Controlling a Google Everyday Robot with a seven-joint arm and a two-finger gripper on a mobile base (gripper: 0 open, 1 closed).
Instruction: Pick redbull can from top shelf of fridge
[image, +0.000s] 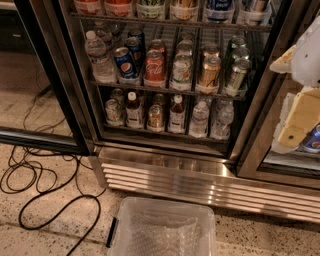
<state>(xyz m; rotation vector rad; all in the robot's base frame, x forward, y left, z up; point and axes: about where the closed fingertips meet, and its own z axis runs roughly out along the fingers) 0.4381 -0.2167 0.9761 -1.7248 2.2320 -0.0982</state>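
The fridge (200, 182) stands in front of me with its left door swung open. The top shelf (165, 22) runs along the upper edge of the view, with only the bottoms of several drinks showing on it. My gripper (299, 131) is at the right edge, outside the fridge and level with the lowest rack. Its cream fingers (295, 120) are open beside the redbull can (313, 141), a silver can with blue patches, partly cut off by the frame. A white arm part (307, 57) sits above it.
The two lower racks hold a Pepsi can (125, 62), a Coca-Cola can (154, 67), bottles and other cans. A clear plastic bin (160, 230) stands on the floor before the ribbed steel base. Black cables (40, 182) loop on the floor at left by the open glass door (35, 75).
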